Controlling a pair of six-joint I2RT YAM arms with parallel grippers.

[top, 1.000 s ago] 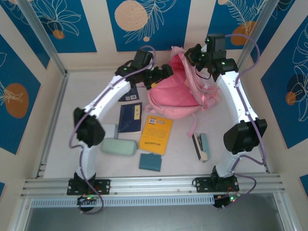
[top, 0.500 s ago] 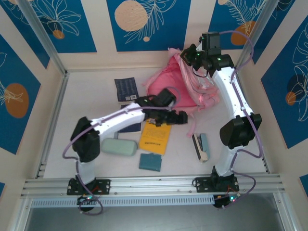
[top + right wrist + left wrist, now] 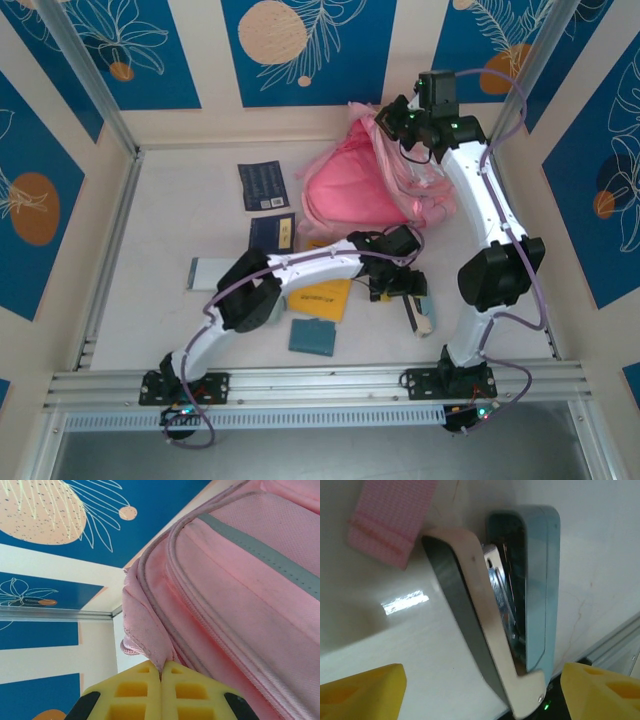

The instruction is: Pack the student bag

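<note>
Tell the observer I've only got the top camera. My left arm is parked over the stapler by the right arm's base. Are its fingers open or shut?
Observer: Open. On the left wrist camera the left fingers stand wide apart, with the near end of the stapler in the gap between them, untouched.
Operator: And the right arm up at the far side, has it got hold of anything?
Observer: Yes. The right wrist camera shows the right fingers shut on a fold of pink fabric at the edge of the backpack.
</note>
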